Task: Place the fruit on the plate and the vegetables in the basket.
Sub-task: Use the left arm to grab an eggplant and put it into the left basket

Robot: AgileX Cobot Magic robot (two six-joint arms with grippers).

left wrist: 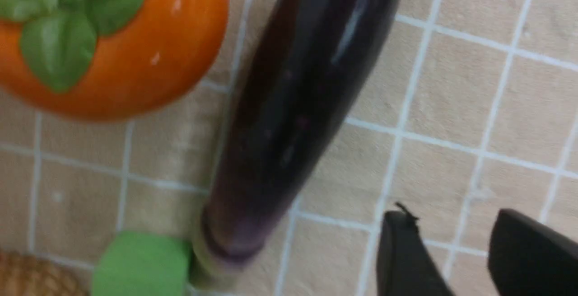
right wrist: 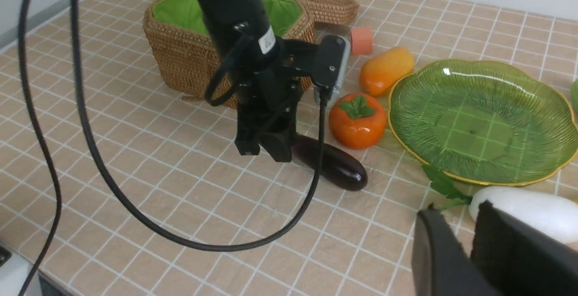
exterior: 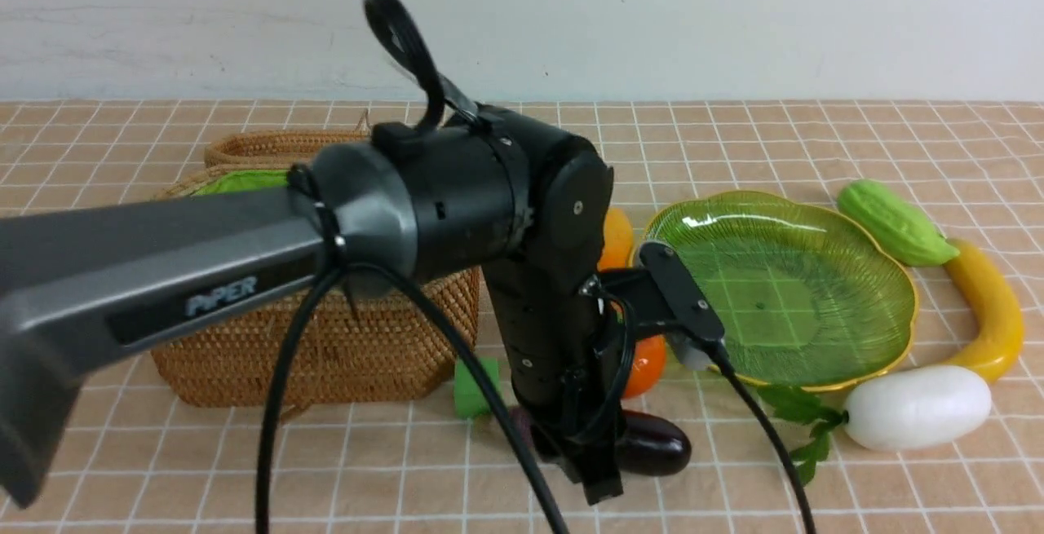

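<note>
- left gripper is pointing down over the near-centre of the table, fingers standing partway apart and gripping nothing
- eggplant is lying flat on the cloth just beside those fingers, not between them; the left wrist view is showing bare cloth between finger and eggplant
- green foam cube is sitting at the eggplant's left end, right against it
- persimmon is sitting upright just beyond the eggplant, near the plate's left rim
- mango is lying farther back, between basket and plate, with an orange foam cube beyond it
- plate is sitting right of centre
- gourd is lying at its far right, banana curving down the right side
- radish is lying near-right, just beside the plate's near rim, leaves pointing left
- basket is standing far-left, lid folded open behind it, green lining showing
- right gripper is held high, well away from the radish, fingers showing only a slim gap, nothing between them
</note>
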